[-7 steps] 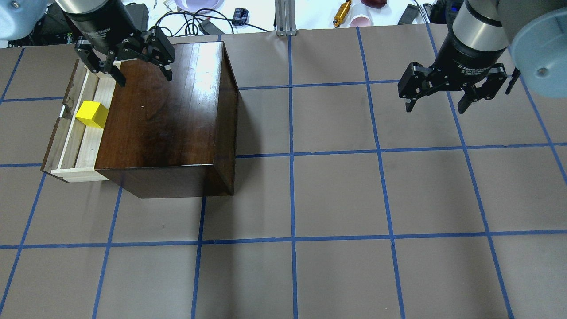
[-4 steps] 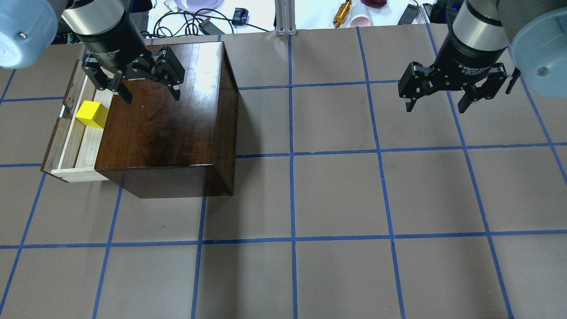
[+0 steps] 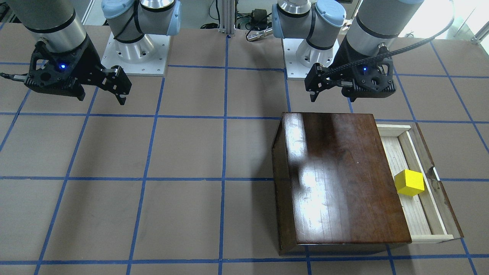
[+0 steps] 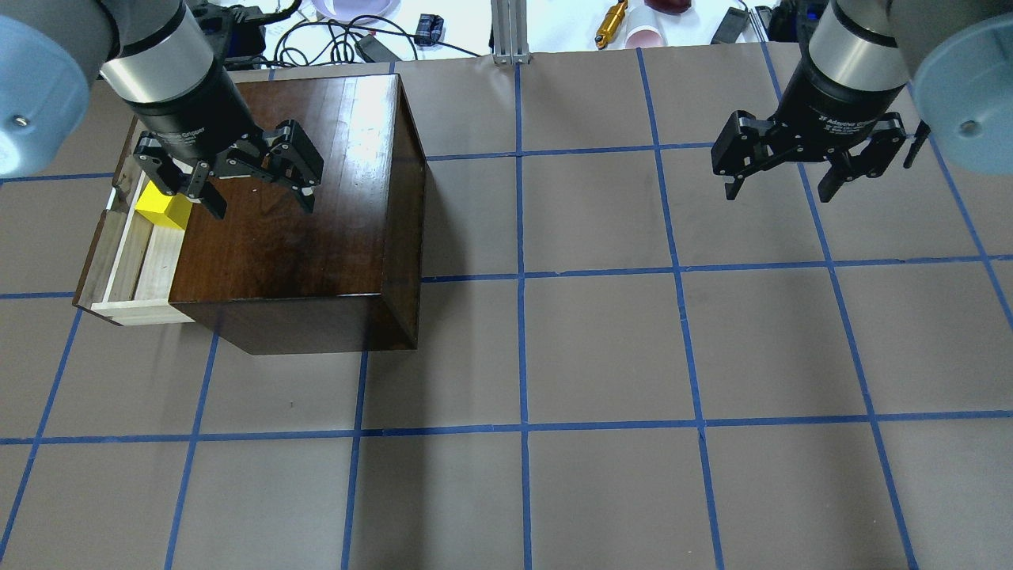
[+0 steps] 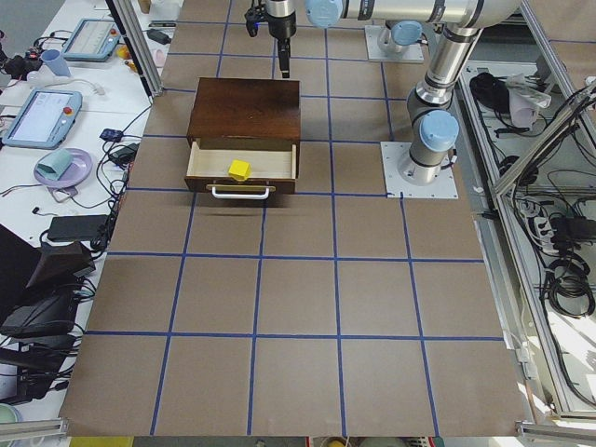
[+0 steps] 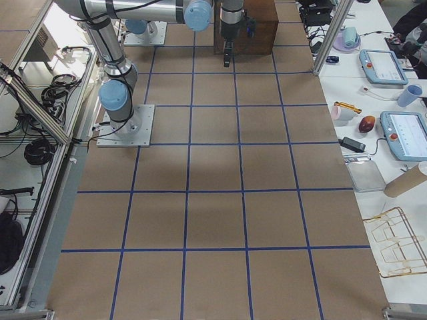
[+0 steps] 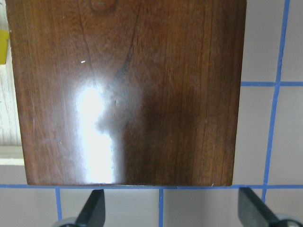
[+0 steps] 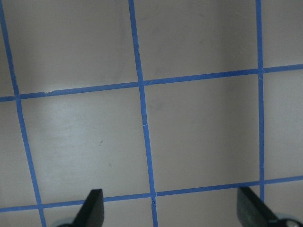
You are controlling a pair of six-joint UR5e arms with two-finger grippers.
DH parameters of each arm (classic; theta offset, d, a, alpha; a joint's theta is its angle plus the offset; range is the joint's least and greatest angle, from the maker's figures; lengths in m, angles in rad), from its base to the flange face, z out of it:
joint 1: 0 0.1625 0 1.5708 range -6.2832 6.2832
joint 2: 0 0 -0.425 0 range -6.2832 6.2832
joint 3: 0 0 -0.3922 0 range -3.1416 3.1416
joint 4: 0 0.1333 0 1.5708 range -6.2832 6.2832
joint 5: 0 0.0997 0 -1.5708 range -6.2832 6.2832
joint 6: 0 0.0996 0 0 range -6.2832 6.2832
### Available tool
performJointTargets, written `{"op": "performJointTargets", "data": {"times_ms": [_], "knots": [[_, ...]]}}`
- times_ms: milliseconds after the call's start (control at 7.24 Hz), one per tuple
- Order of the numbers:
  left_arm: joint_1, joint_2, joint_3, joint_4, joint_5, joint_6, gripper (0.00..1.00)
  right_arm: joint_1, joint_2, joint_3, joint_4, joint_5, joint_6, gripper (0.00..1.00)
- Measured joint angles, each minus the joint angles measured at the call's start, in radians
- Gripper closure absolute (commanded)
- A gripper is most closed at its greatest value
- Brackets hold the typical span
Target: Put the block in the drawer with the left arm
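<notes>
The yellow block (image 3: 409, 182) lies in the open drawer (image 3: 418, 217) of the dark-brown wooden box (image 3: 340, 179). In the overhead view my left gripper hides part of the block (image 4: 161, 214) in the drawer (image 4: 130, 265). My left gripper (image 4: 261, 207) is open and empty. It hangs above the box top (image 4: 309, 237), beside the drawer end. Its wrist view shows the box top (image 7: 128, 90) and a sliver of the block (image 7: 3, 45). My right gripper (image 4: 779, 194) is open and empty above bare table at the far right.
Two arm bases (image 3: 133, 49) (image 3: 305, 53) stand on the robot's side of the table. An aluminium post (image 4: 510, 32), cables and small items lie beyond the far table edge. Blue tape lines grid the brown table top (image 4: 601, 348).
My left gripper has moved toward the robot over the box top and now covers part of the block in the overhead view. It stays open. The right arm has not moved.
</notes>
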Motion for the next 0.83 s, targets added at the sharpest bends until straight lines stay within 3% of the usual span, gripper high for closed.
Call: {"op": "performJointTargets", "data": {"times_ms": [829], "knots": [[-0.002, 0.000, -0.010, 0.001, -0.002, -0.009, 0.00, 0.000, 0.000, 0.000, 0.000, 0.000, 0.000, 0.00]]}}
